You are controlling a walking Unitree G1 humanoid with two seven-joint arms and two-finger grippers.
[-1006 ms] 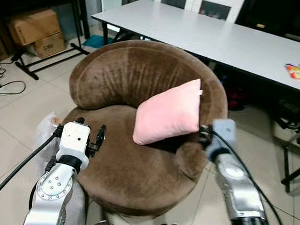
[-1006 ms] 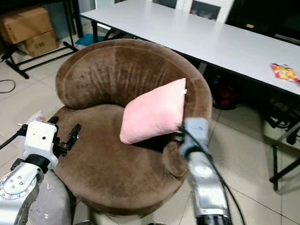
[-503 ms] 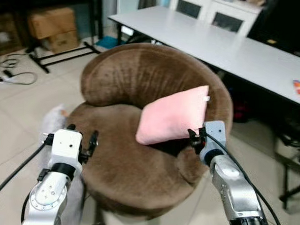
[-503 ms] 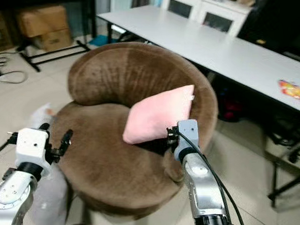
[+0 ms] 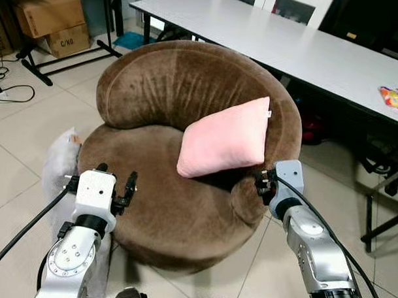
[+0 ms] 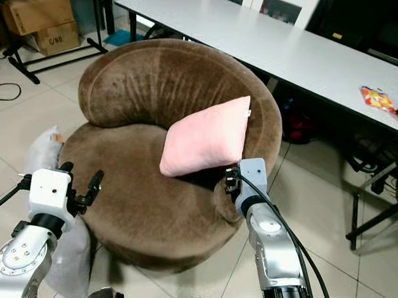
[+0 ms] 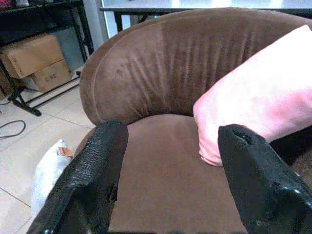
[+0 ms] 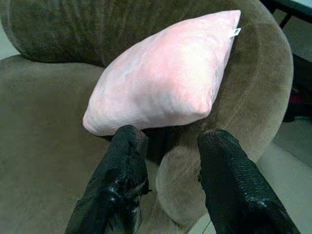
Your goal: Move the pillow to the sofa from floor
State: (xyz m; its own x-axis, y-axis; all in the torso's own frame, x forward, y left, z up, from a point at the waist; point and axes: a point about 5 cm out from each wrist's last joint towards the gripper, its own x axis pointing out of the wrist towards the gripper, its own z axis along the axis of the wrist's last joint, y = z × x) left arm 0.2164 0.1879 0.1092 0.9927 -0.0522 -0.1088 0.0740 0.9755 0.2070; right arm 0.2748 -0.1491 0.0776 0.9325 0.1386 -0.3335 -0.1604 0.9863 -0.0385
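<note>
On the brown sofa (image 5: pixel 184 207) the pillow (image 5: pixel 224 138) leans; both grippers, left gripper (image 5: pixel 116 185) and right gripper (image 8: pixel 168 146), jaws apart (empty), should retreat slowly.

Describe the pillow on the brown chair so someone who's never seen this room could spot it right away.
Start at the round brown sofa chair in front of the long white table. On its seat, propped against the backrest on the robot's right, lies the pink pillow. It is the one pale pink, soft thing on the dark brown plush.
</note>
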